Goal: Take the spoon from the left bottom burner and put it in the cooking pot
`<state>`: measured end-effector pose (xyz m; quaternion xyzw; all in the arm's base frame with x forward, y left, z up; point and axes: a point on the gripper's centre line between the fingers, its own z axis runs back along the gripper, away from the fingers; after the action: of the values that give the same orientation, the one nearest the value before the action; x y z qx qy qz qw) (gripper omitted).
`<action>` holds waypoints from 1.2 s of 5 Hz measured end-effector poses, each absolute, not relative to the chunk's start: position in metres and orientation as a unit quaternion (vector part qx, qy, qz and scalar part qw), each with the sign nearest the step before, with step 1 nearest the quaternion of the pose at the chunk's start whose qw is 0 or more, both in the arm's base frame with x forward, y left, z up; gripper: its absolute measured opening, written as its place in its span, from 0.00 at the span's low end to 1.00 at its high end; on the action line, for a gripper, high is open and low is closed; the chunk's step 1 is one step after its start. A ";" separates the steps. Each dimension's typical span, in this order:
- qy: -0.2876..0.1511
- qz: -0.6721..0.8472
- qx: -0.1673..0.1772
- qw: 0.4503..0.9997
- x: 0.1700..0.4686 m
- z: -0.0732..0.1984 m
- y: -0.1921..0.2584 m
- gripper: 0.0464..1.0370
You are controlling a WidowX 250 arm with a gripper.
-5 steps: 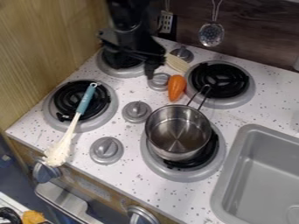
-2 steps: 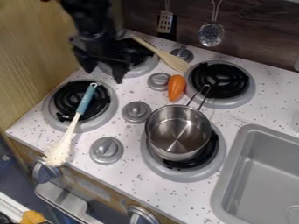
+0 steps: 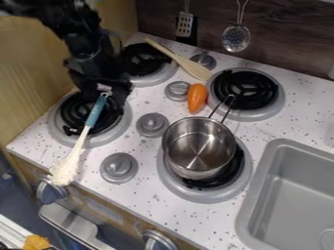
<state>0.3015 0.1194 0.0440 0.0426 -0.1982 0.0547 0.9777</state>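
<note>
The gripper [image 3: 104, 100] is low over the back edge of the left bottom burner [image 3: 122, 131], its two fingers apart on either side of the blue handle's end. Across that burner lies the spoon [image 3: 95, 113], with a blue handle and a white head that reaches over the counter's front edge. Whether the fingers touch the handle cannot be told. The steel cooking pot [image 3: 199, 148] stands on the right bottom burner [image 3: 171, 179], its wire handle pointing up toward the back.
An orange carrot [image 3: 197, 97] and a wooden spatula [image 3: 189, 65] lie between the back burners. Grey knobs [image 3: 152, 125] stand between the burners. The sink [image 3: 287, 195] is at the right, a wooden wall [image 3: 32, 73] at the left.
The gripper has moved from the back burner area leftward and toward the front, down to the spoon's handle end. Spoon and pot have stayed put.
</note>
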 end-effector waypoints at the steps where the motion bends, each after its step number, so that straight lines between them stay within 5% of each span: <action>1: -0.183 0.061 0.029 0.981 0.298 0.027 0.126 0.96; 4: -0.178 0.064 0.018 0.982 0.302 0.009 0.134 0.90; 5: -0.172 0.067 0.008 0.983 0.301 0.006 0.133 0.64; 6: -0.161 0.078 0.006 0.984 0.300 0.005 0.133 0.53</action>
<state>0.2999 0.1332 0.0053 0.0062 -0.1606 0.0779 0.9839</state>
